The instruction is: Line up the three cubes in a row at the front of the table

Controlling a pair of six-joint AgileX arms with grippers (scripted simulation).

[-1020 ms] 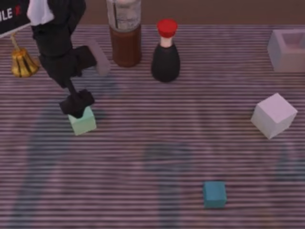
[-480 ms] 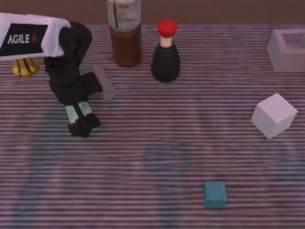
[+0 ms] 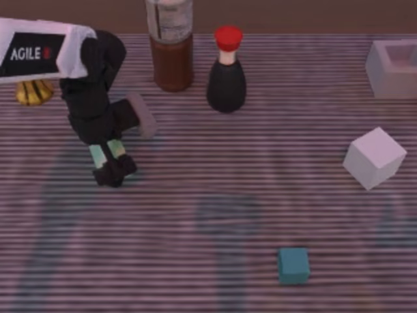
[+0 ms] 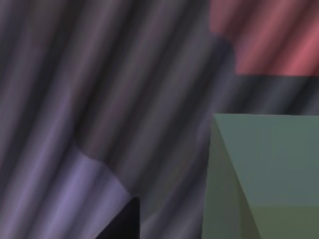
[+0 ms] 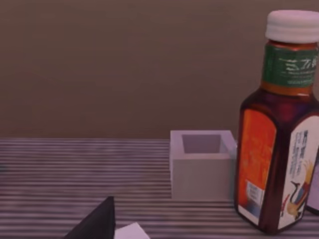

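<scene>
The mint-green cube (image 3: 98,155) sits between the fingers of my left gripper (image 3: 115,171), which is still open around it at the table's left side. In the left wrist view the same cube (image 4: 269,169) fills the corner beside one dark finger (image 4: 127,221). Apart from it, the teal-blue cube (image 3: 293,265) rests near the front edge, right of centre. The lilac-white cube (image 3: 374,157) stands turned at the right. My right arm is outside the top view. One dark finger (image 5: 99,224) shows in the right wrist view, set well off to one side, with a corner of the lilac-white cube (image 5: 132,232) beside it.
Along the back of the striped table (image 3: 215,195) stand a gold bell (image 3: 31,91), a brown sauce bottle (image 3: 171,52) and a black bottle with a red cap (image 3: 227,75). A hollow square block (image 3: 394,68) sits at the back right.
A second ago my left gripper hung just behind the mint-green cube. It has since swung over the cube but not yet shut on it. Nothing has moved in the last half second.
</scene>
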